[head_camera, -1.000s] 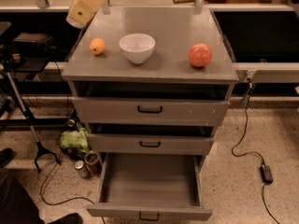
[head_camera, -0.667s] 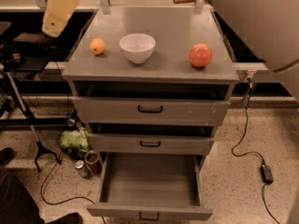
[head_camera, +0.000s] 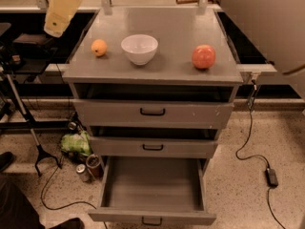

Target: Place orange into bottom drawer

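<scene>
The orange sits on the left of the grey cabinet top, left of a white bowl. The bottom drawer is pulled out wide and its inside shows nothing in it; its small black handle is at the lower edge of the view. My gripper is a cream-yellow shape at the top left, above and to the left of the orange, off the cabinet's left edge. It holds nothing that I can see. Part of my arm fills the upper right corner.
A larger reddish-pink fruit lies on the right of the cabinet top. The two upper drawers stand slightly ajar. A green bag, cans, a black stand and cables lie on the floor to the left; a power cable runs on the right.
My gripper has moved left, from above the cabinet's back left corner to beyond its left edge. My arm has come into view at the upper right. The fruits and bowl have not moved.
</scene>
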Action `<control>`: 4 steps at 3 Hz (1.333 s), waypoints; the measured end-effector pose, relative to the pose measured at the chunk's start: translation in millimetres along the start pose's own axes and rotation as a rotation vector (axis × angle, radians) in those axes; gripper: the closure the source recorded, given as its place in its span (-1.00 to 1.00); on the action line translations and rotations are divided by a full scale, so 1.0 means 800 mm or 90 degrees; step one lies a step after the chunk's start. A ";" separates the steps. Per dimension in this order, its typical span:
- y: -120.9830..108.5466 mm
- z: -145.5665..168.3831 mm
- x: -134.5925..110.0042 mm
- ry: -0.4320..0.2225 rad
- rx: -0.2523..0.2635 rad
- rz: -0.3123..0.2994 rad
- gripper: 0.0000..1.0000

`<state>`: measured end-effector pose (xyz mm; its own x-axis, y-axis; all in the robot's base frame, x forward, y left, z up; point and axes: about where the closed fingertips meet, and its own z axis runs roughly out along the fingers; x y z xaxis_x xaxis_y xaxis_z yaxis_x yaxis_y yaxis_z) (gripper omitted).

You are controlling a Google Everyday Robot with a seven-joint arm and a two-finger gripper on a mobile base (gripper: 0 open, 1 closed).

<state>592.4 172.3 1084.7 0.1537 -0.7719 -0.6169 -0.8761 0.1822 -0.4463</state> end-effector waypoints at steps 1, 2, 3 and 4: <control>-0.017 0.033 0.017 0.049 -0.006 0.032 -1.00; -0.039 0.088 0.030 0.103 -0.024 0.051 -1.00; -0.059 0.144 0.051 0.148 -0.038 0.077 -1.00; -0.071 0.184 0.077 0.182 -0.038 0.124 -1.00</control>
<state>718.9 204.3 976.4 -0.1448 -0.8670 -0.4768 -0.9030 0.3128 -0.2945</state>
